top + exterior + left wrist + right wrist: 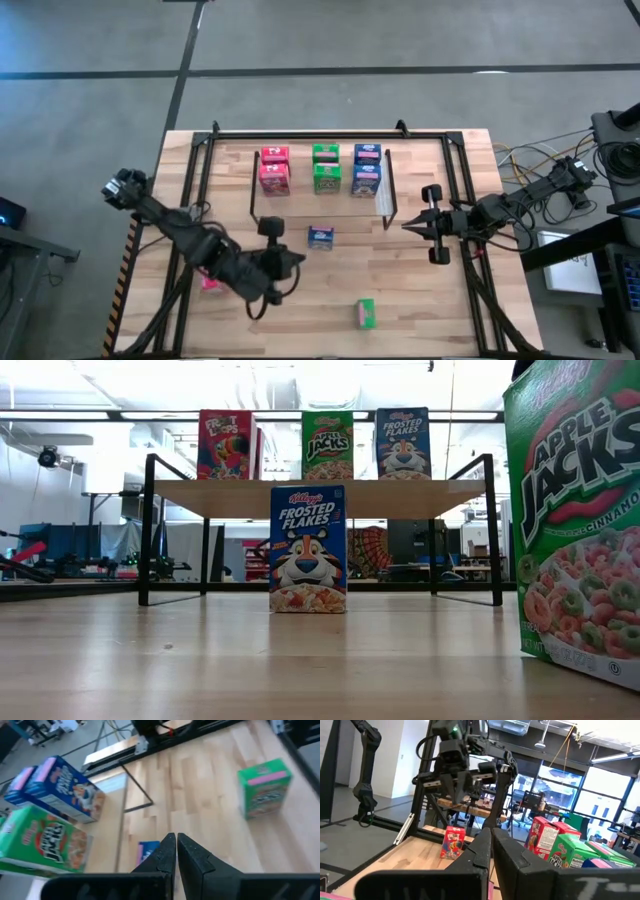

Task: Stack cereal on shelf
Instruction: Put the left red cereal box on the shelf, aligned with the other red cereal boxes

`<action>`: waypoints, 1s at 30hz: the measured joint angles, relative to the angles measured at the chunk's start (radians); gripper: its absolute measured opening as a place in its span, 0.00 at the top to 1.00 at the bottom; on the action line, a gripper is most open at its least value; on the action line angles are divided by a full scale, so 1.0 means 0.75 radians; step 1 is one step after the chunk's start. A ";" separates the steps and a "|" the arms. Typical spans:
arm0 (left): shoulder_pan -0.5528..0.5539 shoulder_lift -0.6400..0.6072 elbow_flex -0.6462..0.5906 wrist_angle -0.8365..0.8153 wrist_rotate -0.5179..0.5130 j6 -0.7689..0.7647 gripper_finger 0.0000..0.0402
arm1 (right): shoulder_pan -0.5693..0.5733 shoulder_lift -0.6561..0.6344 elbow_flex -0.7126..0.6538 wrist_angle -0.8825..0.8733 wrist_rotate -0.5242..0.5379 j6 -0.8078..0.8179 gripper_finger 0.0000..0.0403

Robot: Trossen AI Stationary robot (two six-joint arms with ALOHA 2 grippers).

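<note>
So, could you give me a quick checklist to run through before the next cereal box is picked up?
1. Left gripper free: ok, fingers shut on nothing.
2. Right gripper free: ok, shut and empty, beside the shelf's white-strip end.
3. Blue box reachable: ok, upright on the table in front of the shelf, nothing touching it.
4. Green box reachable: ok, alone near the table's front edge.
5. Red box: cannot tell, mostly hidden under the left arm.
6. Room on the shelf: cannot tell; red, green and blue boxes already stand there.
</note>
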 joint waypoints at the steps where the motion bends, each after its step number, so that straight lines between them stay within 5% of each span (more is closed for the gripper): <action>1: -0.013 0.000 -0.001 -0.003 0.000 -0.021 1.00 | 0.000 0.000 0.000 0.000 0.000 0.001 0.98; 18: -0.050 0.095 -0.020 -0.080 0.041 -0.203 1.00 | 0.001 0.000 0.001 0.021 0.001 -0.004 0.98; 30: 0.030 0.091 0.027 -0.555 0.407 -0.928 0.90 | 0.000 0.000 0.002 0.072 0.001 -0.094 0.98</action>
